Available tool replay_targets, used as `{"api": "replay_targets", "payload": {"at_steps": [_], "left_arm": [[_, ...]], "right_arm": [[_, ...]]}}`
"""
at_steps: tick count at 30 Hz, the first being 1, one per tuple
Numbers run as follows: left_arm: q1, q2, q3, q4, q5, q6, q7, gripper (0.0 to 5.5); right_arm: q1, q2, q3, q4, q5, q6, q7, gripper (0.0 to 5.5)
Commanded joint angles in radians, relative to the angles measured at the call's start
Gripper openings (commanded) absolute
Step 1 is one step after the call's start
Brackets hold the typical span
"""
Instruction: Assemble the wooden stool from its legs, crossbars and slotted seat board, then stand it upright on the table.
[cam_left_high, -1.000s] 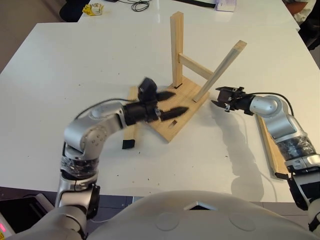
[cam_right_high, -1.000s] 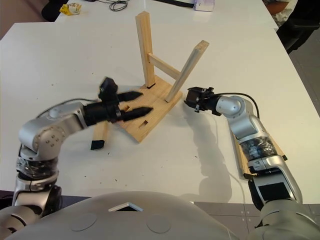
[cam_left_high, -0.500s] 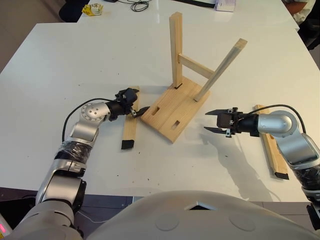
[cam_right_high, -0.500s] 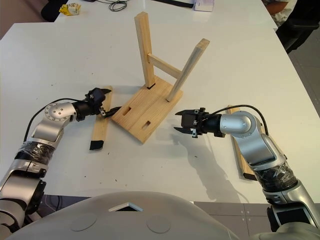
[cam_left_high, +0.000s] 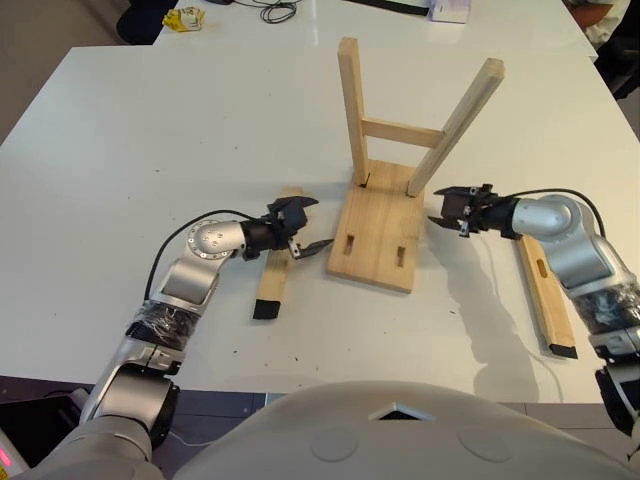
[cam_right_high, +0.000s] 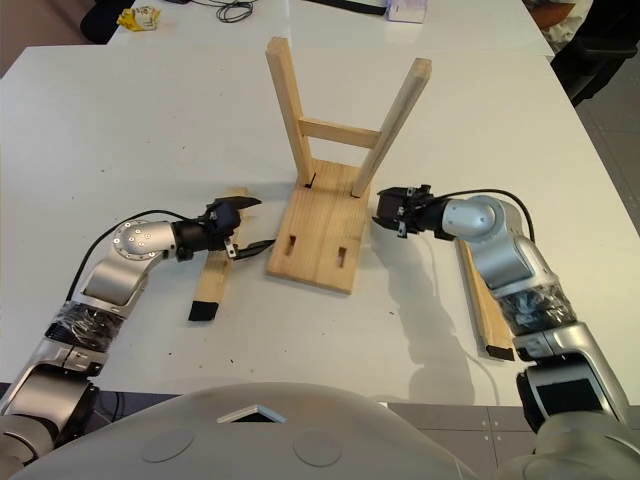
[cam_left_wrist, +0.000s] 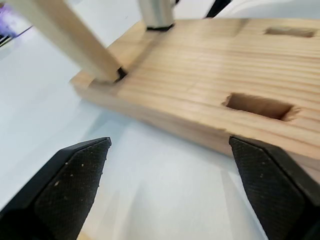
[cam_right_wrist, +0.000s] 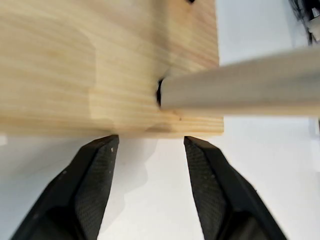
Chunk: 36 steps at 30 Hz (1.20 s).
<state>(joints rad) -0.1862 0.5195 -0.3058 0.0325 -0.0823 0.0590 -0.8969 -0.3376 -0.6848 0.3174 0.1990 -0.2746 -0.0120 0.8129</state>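
The slotted seat board (cam_left_high: 375, 228) lies flat on the white table. Two legs (cam_left_high: 352, 105) stand in its far slots, joined by a crossbar (cam_left_high: 400, 131). The two near slots (cam_left_high: 350, 242) are empty. My left gripper (cam_left_high: 308, 225) is open at the board's left edge, low over a loose leg (cam_left_high: 272, 272). In the left wrist view the board's edge (cam_left_wrist: 200, 85) lies just beyond the open fingers (cam_left_wrist: 65, 190). My right gripper (cam_left_high: 443, 205) is open at the board's right edge, near the base of the right leg (cam_right_wrist: 240, 90). Another loose leg (cam_left_high: 545, 295) lies under the right forearm.
A yellow object (cam_left_high: 187, 17) and cables (cam_left_high: 280, 10) lie at the table's far edge, with a white box (cam_left_high: 452, 10) further right. Bare table (cam_left_high: 150, 130) stretches to the left of the stool and in front of it.
The board with its legs has turned squarer to me and shifted right. My left gripper moved down to its left edge, and my right gripper barely moved.
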Motion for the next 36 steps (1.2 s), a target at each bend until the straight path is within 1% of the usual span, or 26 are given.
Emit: {"api": "replay_targets", "payload": {"at_steps": [1,4,7,13,16,21,26,30,36], "left_arm": [[0.013,0.037,0.005,0.016,0.030,0.005,-0.009,4.41],[0.023,0.041,0.006,0.010,0.029,0.005,-0.009,4.41],[0.028,0.021,-0.001,-0.019,0.021,0.027,-0.002,4.41],[0.041,-0.028,-0.032,-0.090,0.023,0.069,0.015,4.41],[0.061,-0.016,-0.032,-0.087,0.039,0.057,0.015,4.41],[0.071,0.035,-0.014,-0.025,0.076,-0.004,0.019,4.41],[0.062,0.059,0.042,-0.002,0.063,-0.004,0.035,4.41],[0.069,0.072,0.068,-0.017,0.057,0.003,0.029,4.41],[0.066,0.039,0.065,-0.040,0.060,0.034,0.046,4.41]], "right_arm": [[-0.050,0.039,0.036,0.095,-0.040,-0.061,-0.032,2.42],[-0.065,0.064,0.056,0.133,-0.046,-0.095,-0.034,2.42],[-0.084,0.098,0.077,0.161,-0.057,-0.116,-0.041,2.42],[-0.088,0.131,0.107,0.131,-0.047,-0.136,-0.002,2.42],[-0.084,0.134,0.118,0.107,-0.041,-0.137,0.014,2.42],[-0.035,0.130,0.129,0.025,-0.032,-0.114,0.037,2.42],[0.034,0.081,0.116,-0.087,-0.018,-0.081,0.071,2.42],[0.059,0.044,0.094,-0.124,-0.012,-0.071,0.086,2.42],[0.026,0.091,0.095,-0.106,-0.020,-0.053,0.064,2.42]]}}
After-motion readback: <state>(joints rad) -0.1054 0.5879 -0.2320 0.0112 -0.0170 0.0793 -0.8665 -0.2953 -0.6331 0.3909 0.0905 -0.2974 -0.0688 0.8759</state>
